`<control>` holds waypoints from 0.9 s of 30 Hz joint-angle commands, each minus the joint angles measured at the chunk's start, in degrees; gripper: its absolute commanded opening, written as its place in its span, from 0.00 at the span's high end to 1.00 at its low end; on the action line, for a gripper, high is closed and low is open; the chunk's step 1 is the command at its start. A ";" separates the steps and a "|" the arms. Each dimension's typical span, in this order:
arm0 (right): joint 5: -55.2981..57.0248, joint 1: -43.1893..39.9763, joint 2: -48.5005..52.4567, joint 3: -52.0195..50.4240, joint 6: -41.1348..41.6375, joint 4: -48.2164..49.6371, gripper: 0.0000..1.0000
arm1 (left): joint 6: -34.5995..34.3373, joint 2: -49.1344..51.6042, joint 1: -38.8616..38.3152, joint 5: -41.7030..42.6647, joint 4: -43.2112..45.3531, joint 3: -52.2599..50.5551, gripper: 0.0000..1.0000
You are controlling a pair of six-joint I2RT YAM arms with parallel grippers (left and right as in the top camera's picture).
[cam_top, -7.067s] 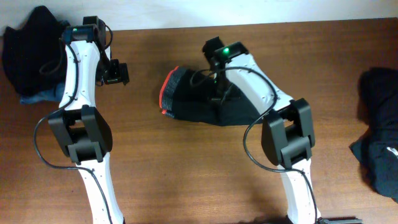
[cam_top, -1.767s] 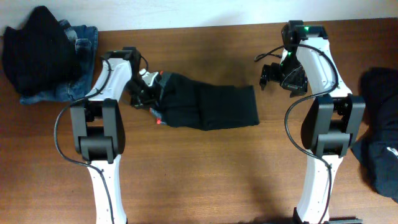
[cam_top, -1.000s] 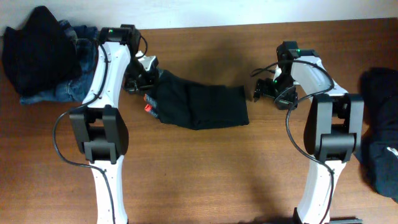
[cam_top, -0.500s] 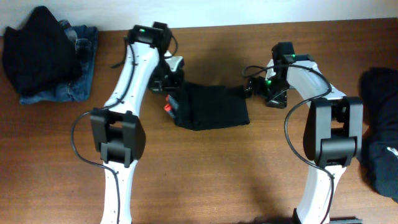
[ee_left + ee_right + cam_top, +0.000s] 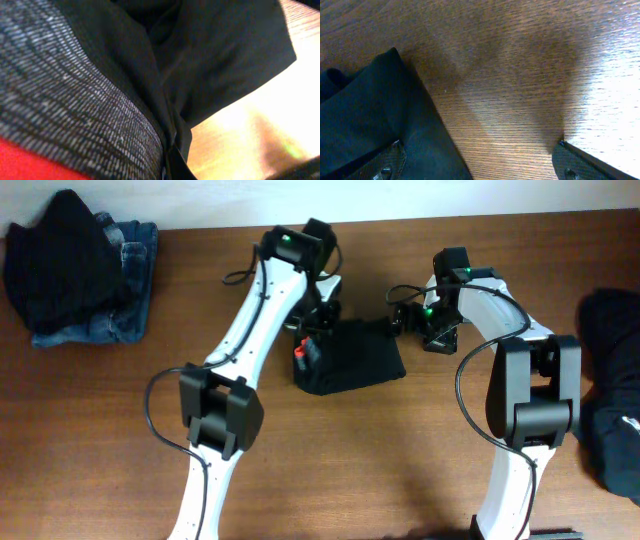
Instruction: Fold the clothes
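Left claw [image 5: 312, 332] is pinched tight on the waistband [image 5: 75, 110] end of the trousers [image 5: 355, 360]. The red trim [image 5: 300, 358] peeks out just beneath it. The bundle lies mid-table, a touch far of centre. Right claw [image 5: 404, 320] is spread wide at the trousers' far right corner. One tip is over the cloth edge, the other over bare table [image 5: 330, 460], and it grips nothing.

Here's the danger: that right end isn't pinned. If the left claw drags on rightward, I reckon the whole bundle slides or bunches instead of folding flat. Let go too early and the thick waistband could land skewed, with the trim poking out. The claws are close together too, so a clash is possible.

Against half a second back, the left arm has swung further right and the trousers are now a shorter, squarer bundle. The right claw has barely budged. The jeans [image 5: 135, 275] at far left are unchanged.
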 commanded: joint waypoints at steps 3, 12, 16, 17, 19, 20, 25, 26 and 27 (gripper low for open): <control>-2.45 0.59 6.16 -4.11 0.48 0.13 0.01 | -0.98 -0.26 -3.61 -5.25 1.75 2.82 0.99; -2.45 0.59 6.19 -4.11 0.48 0.13 0.01 | -0.98 -0.26 -7.34 -6.62 6.71 2.82 0.99; -2.45 0.59 6.16 -4.11 0.48 0.11 0.01 | -0.98 -0.24 -8.50 -6.60 10.27 2.82 0.99; -2.45 0.59 6.19 -4.11 0.48 0.11 0.01 | -0.98 -0.24 -8.72 -6.60 10.97 2.82 0.99; -2.43 0.59 6.19 -4.11 0.48 0.11 0.01 | -0.98 -0.24 -9.09 -6.60 11.85 2.82 0.99; -2.45 0.59 6.19 -4.11 0.48 0.11 0.01 | -0.98 -0.24 -9.33 -6.60 12.11 2.82 0.99; -2.45 0.59 6.19 -4.11 0.48 0.13 0.01 | -0.96 -0.24 -10.08 -6.58 12.68 2.82 0.95; -2.43 0.59 6.16 -4.11 0.48 0.11 0.01 | -0.98 -0.24 -10.25 -6.60 12.74 2.82 0.94; -2.45 0.59 6.19 -4.11 0.48 0.13 0.01 | -0.96 -0.24 -10.43 -6.60 12.76 2.82 0.93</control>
